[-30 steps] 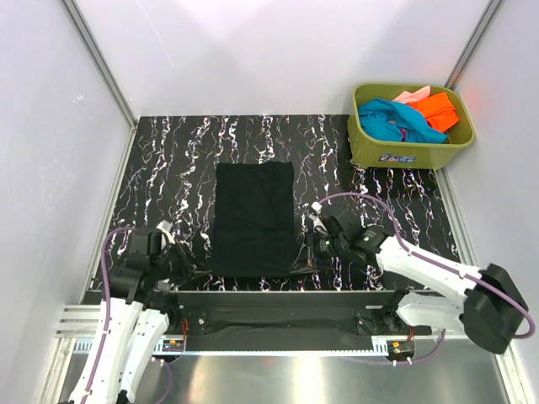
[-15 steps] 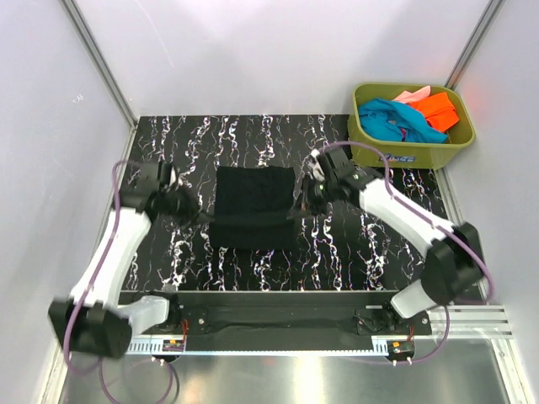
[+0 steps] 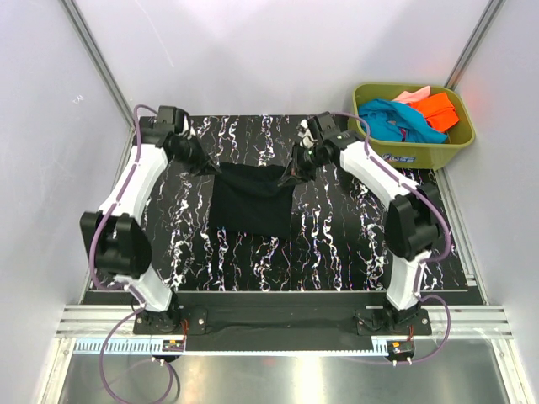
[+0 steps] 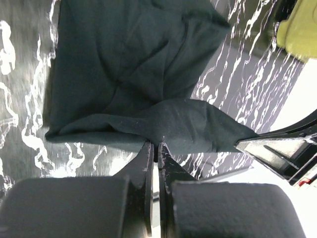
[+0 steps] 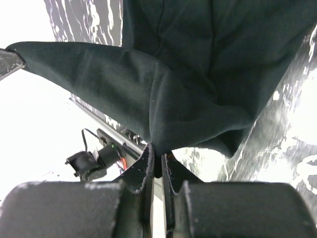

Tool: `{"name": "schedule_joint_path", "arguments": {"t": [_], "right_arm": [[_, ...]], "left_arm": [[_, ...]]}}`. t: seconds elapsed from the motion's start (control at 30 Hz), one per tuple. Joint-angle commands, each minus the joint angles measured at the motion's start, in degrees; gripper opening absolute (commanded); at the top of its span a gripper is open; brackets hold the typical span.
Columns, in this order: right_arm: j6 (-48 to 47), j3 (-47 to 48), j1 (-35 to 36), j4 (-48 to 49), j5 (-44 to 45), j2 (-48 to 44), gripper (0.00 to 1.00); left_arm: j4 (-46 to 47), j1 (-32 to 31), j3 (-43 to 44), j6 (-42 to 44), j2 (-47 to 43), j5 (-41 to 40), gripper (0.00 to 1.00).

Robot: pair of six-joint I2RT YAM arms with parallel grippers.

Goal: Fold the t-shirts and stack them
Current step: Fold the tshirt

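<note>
ok so big change in the last second: the black t-shirt [image 3: 251,202] was lying as 1 long flat rectangle with both arms down at its near corners; now the near hem has been hauled all the way to the far end, so the shirt is doubled over into a much shorter block on the marbled mat [image 3: 354,236]; the left gripper [image 4: 157,148] is clamped tight on a pinch of black cloth at the far left corner, and the right gripper [image 5: 157,148] is pinched on the far right corner the same way; both wrist views show the fabric tenting up into the closed fingertips; the carried edge isn't flat yet, it sags a bit between the 2 grips; my read is the half fold is nearly done, and what's left is lowering and letting go so the top layer lines up with the one below; then 3 more to go, the teal t-shirt [image 3: 386,118], orange t-shirt [image 3: 438,109] and pink t-shirt [image 3: 413,94], all bunched in the green tub [image 3: 396,156] at the far right, well apart from the black one
</note>
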Motion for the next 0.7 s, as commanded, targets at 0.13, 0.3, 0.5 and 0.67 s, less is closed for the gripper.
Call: {"name": "schedule_joint_path", "arguments": {"t": [0.13,0.3,0.5,0.67], "right_arm": [[-2.23,11.66,-2.55,-2.69,-2.65,9.21,0.05],[-2.4,15.54,-3.69,-2.6,-3.18,13.34,0.05],[-2.14,19.32,-5.62,-3.05,-3.01,16.16,0.05],[-1.79,21.34,-7.2,-2.52,-3.71,18.62,0.06]], "left_arm": [[2.02,2.67,10.36,2.61,10.76,2.54,0.0],[2.9,3.82,16.15,3.39,17.53,5.35,0.0],[7.37,4.08,20.2,2.44,22.1,8.77,0.0],[9.84,4.08,23.72,0.5,26.06,11.15,0.0]]}}
